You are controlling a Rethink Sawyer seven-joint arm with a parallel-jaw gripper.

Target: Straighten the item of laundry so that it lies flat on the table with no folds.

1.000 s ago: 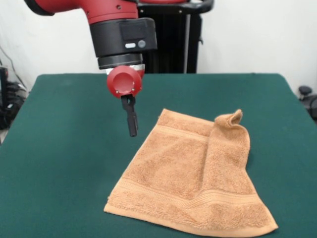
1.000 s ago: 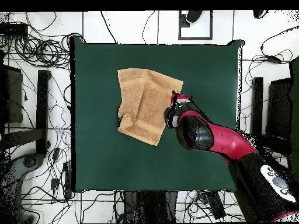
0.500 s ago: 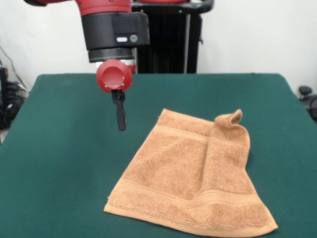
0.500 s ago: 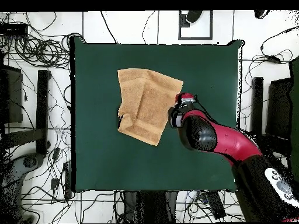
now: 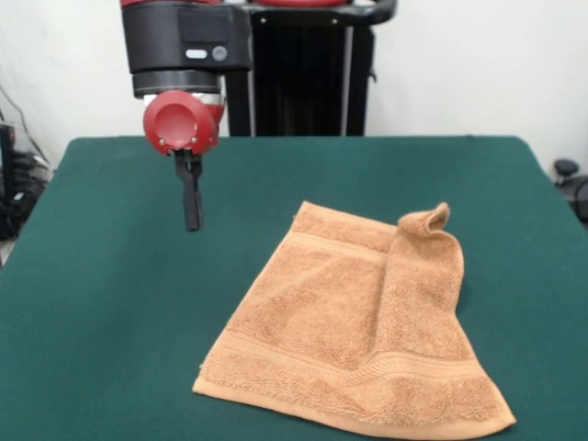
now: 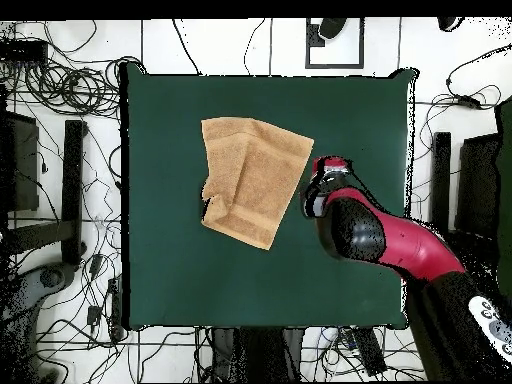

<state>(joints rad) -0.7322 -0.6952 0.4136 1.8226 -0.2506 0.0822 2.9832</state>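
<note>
The red and black arm (image 5: 188, 41) comes down from above, ending in a round red wrist cap with a thin black gripper (image 5: 191, 223) pointing down at a slant. The fingers appear pressed together into a single narrow blade, holding nothing. From overhead, the arm (image 6: 385, 240) stretches diagonally, its red wrist end (image 6: 325, 180) leading.

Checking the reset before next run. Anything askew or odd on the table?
Yes: the towel is not flat. One side strip is folded over onto the rest, and a far corner curls upward. It also lies skewed to the table edges. The gripper hangs clear beside it.
</note>
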